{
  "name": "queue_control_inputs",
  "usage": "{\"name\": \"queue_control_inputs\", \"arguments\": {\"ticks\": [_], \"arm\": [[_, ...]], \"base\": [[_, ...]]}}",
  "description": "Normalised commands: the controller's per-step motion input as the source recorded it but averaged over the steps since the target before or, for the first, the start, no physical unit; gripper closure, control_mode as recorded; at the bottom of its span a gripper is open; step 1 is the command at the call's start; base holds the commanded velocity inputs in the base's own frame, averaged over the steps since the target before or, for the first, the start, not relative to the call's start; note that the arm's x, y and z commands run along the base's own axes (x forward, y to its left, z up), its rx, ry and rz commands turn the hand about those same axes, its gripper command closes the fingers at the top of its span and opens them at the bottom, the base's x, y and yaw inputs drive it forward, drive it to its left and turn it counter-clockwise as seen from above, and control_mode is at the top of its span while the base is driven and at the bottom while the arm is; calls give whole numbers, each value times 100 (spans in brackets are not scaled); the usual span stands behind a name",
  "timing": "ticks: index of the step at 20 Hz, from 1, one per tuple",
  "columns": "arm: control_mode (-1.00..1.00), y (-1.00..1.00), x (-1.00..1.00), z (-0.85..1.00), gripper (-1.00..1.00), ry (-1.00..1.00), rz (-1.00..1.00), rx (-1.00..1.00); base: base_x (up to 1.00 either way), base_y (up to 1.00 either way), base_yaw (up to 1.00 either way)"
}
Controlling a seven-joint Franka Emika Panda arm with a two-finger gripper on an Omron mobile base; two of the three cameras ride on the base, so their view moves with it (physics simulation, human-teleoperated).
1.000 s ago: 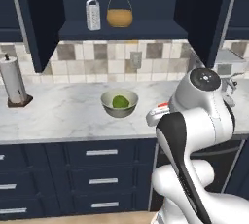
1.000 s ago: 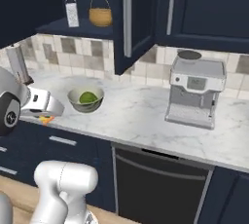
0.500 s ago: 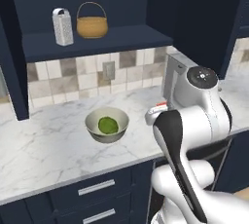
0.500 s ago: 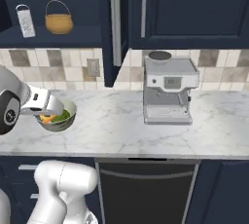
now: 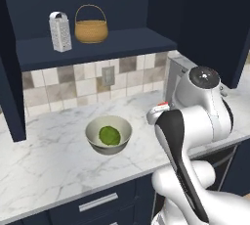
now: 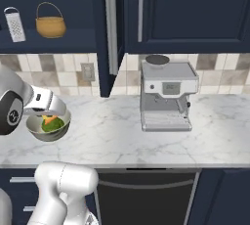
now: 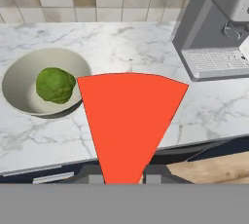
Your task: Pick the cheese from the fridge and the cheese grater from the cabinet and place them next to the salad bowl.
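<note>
one cheese (image 7: 127, 121) wedge is clamped in the gripper (image 7: 124, 179), held above the marble counter (image 5: 44, 160) beside one salad bowl (image 5: 108, 134). one cheese grater (image 5: 60, 31) and one basket (image 5: 91, 25) stand on the open cabinet (image 5: 97, 43) shelf. one coffee machine (image 6: 166, 94) sits right. the views have shifted right since earlier.

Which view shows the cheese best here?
The hand view: the cheese rises large from the bottom edge, its red face turned to the camera, in the shut gripper. The right base view shows a small orange bit in front of the bowl, beside the arm.
</note>
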Motion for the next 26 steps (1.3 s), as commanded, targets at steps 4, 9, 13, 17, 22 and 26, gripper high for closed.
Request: {"name": "queue_control_inputs", "arguments": {"ticks": [4, 9, 13, 17, 22, 26], "arm": [[100, 0, 0, 0, 100, 0, 0, 0], [100, 0, 0, 0, 100, 0, 0, 0], [100, 0, 0, 0, 100, 0, 0, 0], [100, 0, 0, 0, 100, 0, 0, 0], [-100, 0, 2, 0, 100, 0, 0, 0], [-100, -1, 69, 17, 100, 33, 2, 0]], "base": [[13, 0, -2], [0, 0, 0], [9, 0, 0], [0, 0, 0], [0, 0, 0], [0, 0, 0]]}}
